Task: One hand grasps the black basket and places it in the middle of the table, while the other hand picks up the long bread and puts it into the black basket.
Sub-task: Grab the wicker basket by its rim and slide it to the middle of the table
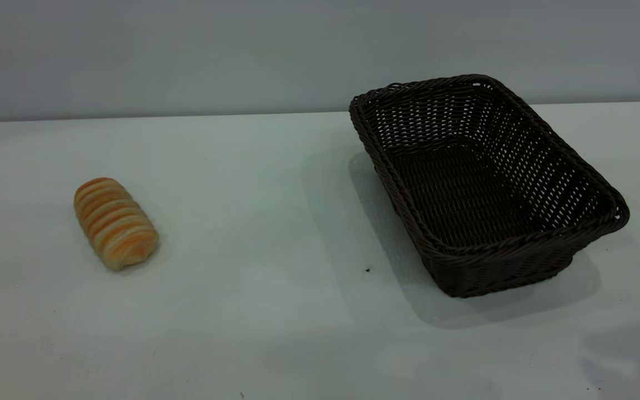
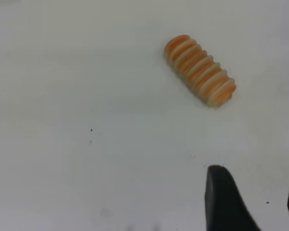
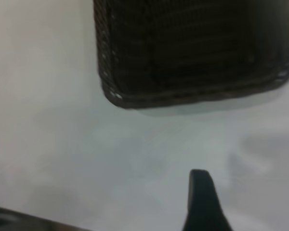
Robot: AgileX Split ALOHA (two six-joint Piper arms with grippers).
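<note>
The long bread (image 1: 115, 222), a golden-orange roll with pale stripes, lies on the left part of the white table (image 1: 253, 233). On the right part stands the black basket (image 1: 525, 244), empty and turned at an angle. Neither gripper shows in the exterior view. In the left wrist view, my left gripper (image 2: 256, 174) hovers open over bare table, some way short of the bread (image 2: 200, 70). In the right wrist view, one black finger (image 3: 202, 202) of my right gripper shows above bare table, short of the basket's near rim (image 3: 183, 98). No second finger shows beside it, and nothing is held.
A grey wall (image 1: 186, 50) runs behind the table's far edge. A few tiny dark specks (image 1: 368, 270) mark the tabletop between the bread and the basket.
</note>
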